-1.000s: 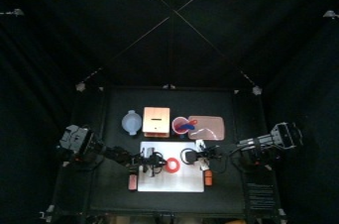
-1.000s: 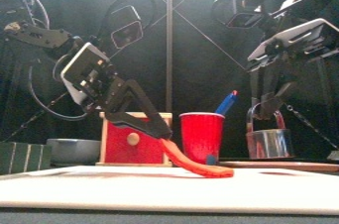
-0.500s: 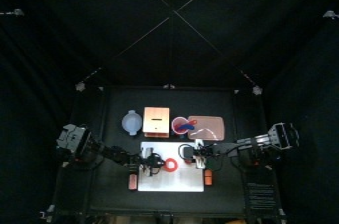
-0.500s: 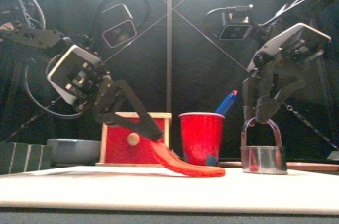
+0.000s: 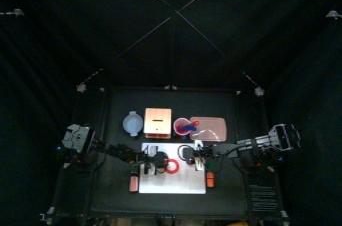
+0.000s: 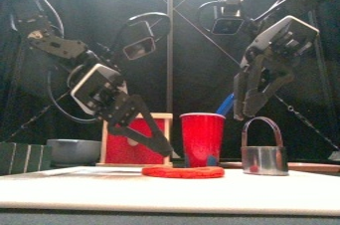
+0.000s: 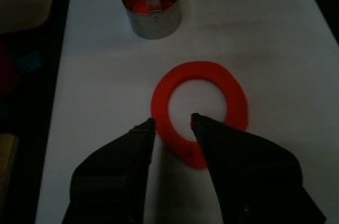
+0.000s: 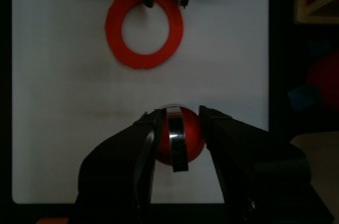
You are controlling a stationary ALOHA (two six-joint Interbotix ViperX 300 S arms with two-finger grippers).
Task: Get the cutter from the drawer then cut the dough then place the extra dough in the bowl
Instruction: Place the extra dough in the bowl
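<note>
With the left tool (image 7: 172, 127) released astride the dough ring (image 6: 184, 171) and the right tool (image 8: 176, 119) released over the cutter (image 6: 265, 159), a shallow pinch could tear the ring before the bowl (image 6: 76, 150).

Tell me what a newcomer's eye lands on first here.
The red dough ring lying flat on the white cutting board at the table's front, with the left gripper straddling its rim, jaws open. Next, the metal cutter standing to the ring's right, the right gripper open over its wire handle.
</note>
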